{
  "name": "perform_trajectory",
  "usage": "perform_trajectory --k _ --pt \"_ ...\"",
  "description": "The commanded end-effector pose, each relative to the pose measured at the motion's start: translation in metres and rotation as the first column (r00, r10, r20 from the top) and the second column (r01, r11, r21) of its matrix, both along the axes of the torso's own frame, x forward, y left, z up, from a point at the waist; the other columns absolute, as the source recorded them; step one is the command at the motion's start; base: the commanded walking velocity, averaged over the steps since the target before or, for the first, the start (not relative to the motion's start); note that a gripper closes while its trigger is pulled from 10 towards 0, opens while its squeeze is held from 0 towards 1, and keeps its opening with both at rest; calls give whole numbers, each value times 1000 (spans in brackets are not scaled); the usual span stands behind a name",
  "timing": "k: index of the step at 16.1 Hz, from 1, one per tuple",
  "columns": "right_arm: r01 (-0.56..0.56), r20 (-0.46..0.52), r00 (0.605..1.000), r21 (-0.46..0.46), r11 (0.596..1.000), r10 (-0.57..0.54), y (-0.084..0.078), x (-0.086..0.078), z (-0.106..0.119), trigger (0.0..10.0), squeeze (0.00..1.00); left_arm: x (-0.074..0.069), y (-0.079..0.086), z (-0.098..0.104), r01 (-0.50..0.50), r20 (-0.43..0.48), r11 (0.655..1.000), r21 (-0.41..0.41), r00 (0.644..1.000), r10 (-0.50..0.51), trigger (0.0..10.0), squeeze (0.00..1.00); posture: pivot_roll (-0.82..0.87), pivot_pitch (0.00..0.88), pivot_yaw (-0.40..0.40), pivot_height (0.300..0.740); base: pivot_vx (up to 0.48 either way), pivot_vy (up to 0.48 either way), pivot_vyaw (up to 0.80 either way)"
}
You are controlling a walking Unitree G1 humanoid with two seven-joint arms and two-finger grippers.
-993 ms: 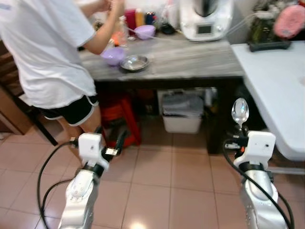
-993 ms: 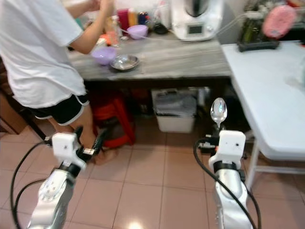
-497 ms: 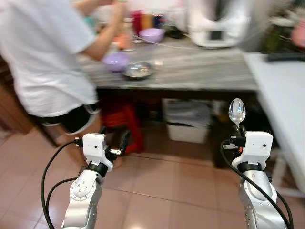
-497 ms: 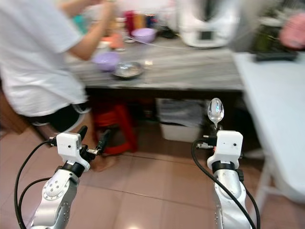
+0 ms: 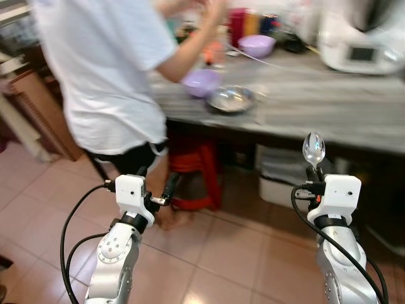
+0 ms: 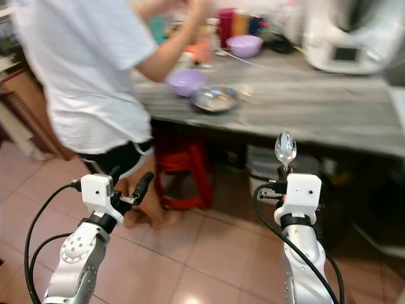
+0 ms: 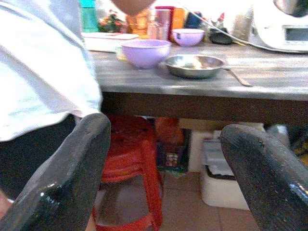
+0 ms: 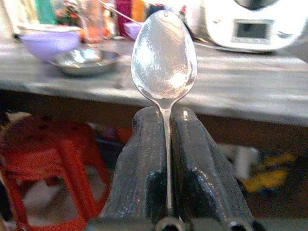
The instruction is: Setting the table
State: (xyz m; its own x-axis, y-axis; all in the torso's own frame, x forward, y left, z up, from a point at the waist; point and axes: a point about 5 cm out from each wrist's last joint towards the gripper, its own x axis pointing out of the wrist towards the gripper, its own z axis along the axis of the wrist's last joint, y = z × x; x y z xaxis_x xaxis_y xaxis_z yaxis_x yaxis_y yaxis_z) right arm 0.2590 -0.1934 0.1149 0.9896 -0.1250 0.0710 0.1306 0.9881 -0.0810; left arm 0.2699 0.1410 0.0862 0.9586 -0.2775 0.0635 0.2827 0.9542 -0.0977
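My right gripper [image 5: 312,172] is shut on a metal spoon [image 5: 313,149], whose bowl stands upright above the fingers; in the right wrist view the spoon [image 8: 164,62] sits pinched between both fingers [image 8: 139,163]. My left gripper [image 5: 155,185] is open and holds nothing, held out at waist height over the floor. On the grey wooden counter [image 5: 329,107] lie a steel bowl [image 5: 231,98], a purple bowl [image 5: 200,81] and a second purple bowl [image 5: 256,45] farther back.
A person in a white shirt [image 5: 107,69] stands at the counter's left end, arm raised over it. A red stool [image 5: 193,171] and a white bin [image 5: 281,180] sit under the counter. A white kitchen machine [image 5: 364,38] stands at the back right. Tiled floor [image 5: 221,253] lies ahead.
The whole view has swung to the left, so the white table on the right has left the picture and the person sits nearer the middle. Both grippers have moved a little.
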Motion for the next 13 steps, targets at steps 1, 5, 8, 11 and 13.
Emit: perform_trajectory --k 1,5,8,11,13 --pt "-27 18 999 19 999 27 9 1 3 10000 0 -1 10 0 -20 -8 1000 15 1000 20 10000 0 -124 15 109 740 334 0 0" --pt "-24 11 1000 39 999 24 9 2 2 10000 0 -2 5 -3 2 -23 1000 -3 1000 -2 10000 0 -126 14 103 740 225 0 -238" --pt "-29 11 1000 41 999 29 10 3 2 10000 0 -3 2 -5 21 -42 1000 -18 999 -22 10000 0 -125 12 101 740 0 0 -800" --pt "-33 11 999 44 998 33 11 3 2 10000 0 -5 2 -6 27 -48 999 -18 998 -28 10000 0 -124 12 101 740 0 0 -723" --pt "-37 8 999 46 998 37 12 4 2 10000 0 -6 1 -6 43 -43 999 -15 998 -43 10000 0 -123 14 99 740 0 0 -416"
